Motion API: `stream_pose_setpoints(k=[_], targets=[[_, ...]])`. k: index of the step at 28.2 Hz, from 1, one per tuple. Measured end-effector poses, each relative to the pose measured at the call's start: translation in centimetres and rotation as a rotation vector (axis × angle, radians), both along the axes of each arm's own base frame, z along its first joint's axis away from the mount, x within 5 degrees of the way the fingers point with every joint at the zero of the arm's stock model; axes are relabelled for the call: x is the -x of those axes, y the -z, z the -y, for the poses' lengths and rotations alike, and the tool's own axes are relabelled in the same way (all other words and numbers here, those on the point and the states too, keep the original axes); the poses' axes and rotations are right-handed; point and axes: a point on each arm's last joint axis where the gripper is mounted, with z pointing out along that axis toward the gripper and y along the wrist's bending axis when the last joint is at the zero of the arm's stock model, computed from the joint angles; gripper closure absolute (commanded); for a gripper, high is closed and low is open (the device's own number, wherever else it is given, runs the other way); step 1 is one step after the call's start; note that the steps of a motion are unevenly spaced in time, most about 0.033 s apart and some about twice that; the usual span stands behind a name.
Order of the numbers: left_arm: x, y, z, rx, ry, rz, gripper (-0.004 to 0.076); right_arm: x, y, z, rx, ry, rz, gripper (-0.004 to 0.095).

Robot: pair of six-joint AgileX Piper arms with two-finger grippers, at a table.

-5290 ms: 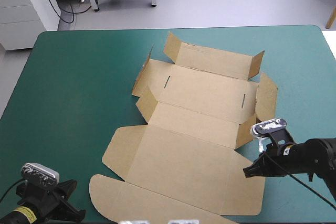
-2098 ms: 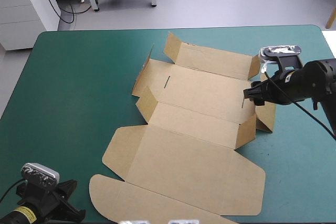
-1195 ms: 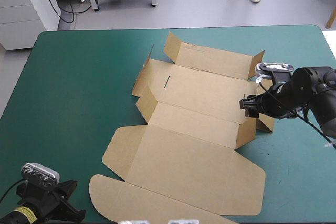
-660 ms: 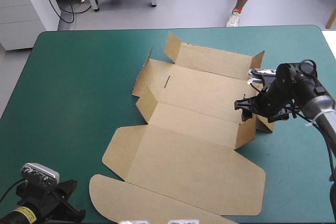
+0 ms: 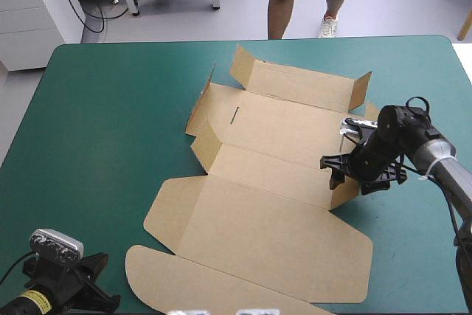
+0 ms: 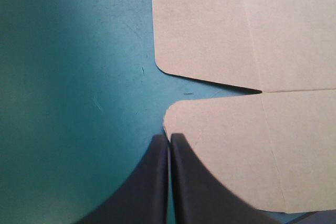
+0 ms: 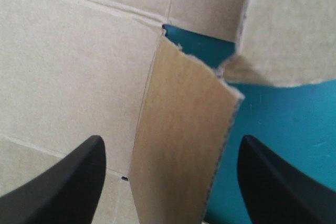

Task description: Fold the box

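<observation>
The brown box (image 5: 273, 219) lies as a cut sheet in the middle of the table, lid panel flat toward the near edge and far wall and side flaps partly raised. My right gripper (image 5: 360, 170) hangs over the box's right side, open. In the right wrist view a small raised side flap (image 7: 178, 140) stands between its spread black fingers (image 7: 79, 177), with flat board (image 7: 68, 51) beyond. My left gripper (image 5: 103, 299) rests at the near left corner, shut. In its own view its tips (image 6: 169, 141) meet at the rounded corner of a lid flap (image 6: 236, 145).
Bare teal-green cover (image 5: 110, 123) stretches wide to the left of the box, with a narrower strip (image 5: 428, 241) on the right under my right arm. The box's near edge reaches almost to the table's front.
My right gripper moved along the box's right side toward the far side and down, and now straddles the small right side flap. The left arm has not moved.
</observation>
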Motion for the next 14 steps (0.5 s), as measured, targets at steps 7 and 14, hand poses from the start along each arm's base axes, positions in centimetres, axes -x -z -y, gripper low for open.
stream_pose_setpoints(k=[7,14], targets=[[0.00,0.00,0.00,0.000,0.000,0.000,0.0731,-0.34,-0.01,-0.05,-0.008,0.012,0.034,0.0627],[0.00,0.00,0.00,0.000,0.000,0.000,0.0731,-0.33,-0.03,-0.15,-0.020,0.017,0.032,0.0928]])
